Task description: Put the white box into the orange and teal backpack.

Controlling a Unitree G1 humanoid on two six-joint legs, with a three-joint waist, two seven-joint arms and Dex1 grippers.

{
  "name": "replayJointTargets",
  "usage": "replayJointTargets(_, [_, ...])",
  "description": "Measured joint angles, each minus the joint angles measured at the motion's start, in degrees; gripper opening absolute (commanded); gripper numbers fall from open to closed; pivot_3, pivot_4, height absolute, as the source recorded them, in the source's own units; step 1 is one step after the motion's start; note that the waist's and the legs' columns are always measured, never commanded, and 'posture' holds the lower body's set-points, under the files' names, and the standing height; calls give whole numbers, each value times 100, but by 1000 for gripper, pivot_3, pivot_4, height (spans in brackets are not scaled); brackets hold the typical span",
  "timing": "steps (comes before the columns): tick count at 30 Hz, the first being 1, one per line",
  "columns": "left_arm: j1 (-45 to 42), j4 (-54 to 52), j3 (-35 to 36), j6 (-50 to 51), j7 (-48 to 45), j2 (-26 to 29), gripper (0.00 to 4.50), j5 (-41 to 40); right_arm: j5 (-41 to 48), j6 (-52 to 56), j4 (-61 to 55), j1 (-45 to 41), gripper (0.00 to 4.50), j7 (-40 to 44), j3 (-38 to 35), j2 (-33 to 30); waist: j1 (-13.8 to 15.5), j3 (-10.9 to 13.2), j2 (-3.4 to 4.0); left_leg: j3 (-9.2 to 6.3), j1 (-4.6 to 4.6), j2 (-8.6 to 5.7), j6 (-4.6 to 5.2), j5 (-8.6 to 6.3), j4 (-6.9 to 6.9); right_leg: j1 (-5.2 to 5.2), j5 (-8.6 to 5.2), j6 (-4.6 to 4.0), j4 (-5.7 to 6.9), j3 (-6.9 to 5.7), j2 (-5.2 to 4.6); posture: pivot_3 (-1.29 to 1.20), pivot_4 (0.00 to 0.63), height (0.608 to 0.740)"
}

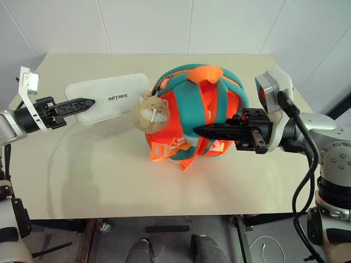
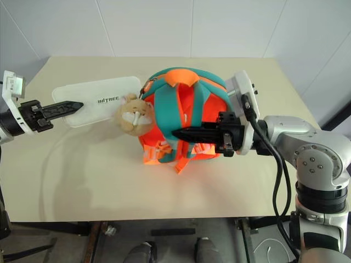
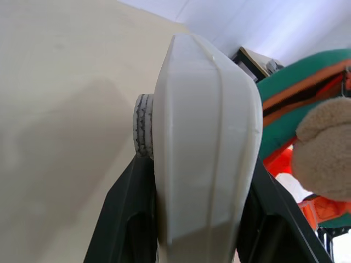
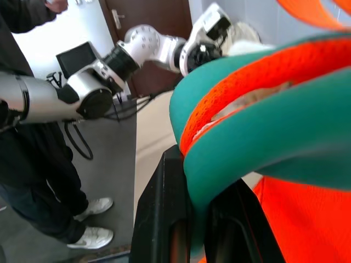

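White box (image 1: 109, 98) pinched level by left pincer (image 1: 77, 105); right pincer (image 1: 211, 130) clamps backpack (image 1: 205, 109) strap.

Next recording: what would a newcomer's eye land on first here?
The orange and teal backpack in the middle of the beige table, a plush hamster hanging on its side. The right gripper is shut on a teal strap, while the left gripper holds the white box beside it.

I see a pale beige worktop (image 1: 109, 175); the orange and teal backpack (image 1: 197, 118) appears to rest on it, near the middle.
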Motion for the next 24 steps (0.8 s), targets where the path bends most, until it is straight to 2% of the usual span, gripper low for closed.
replayJointTargets(13, [668,-482,1031,-1565,-1079,-3,1303,-215,66,-63,-39,299,0,76,31,-395,57,0,0,0,2,1,3,-2,18,1,-1,-3,-6,0,0,0,150,740])
replayJointTargets(24, [897,-679,1097,-1834,-1545,0,1303,-321,-207,-271,27,317,0,202,125,-427,105,0,-1,-1,2,1,7,-4,31,5,-1,-3,0,0,0,0,150,740])
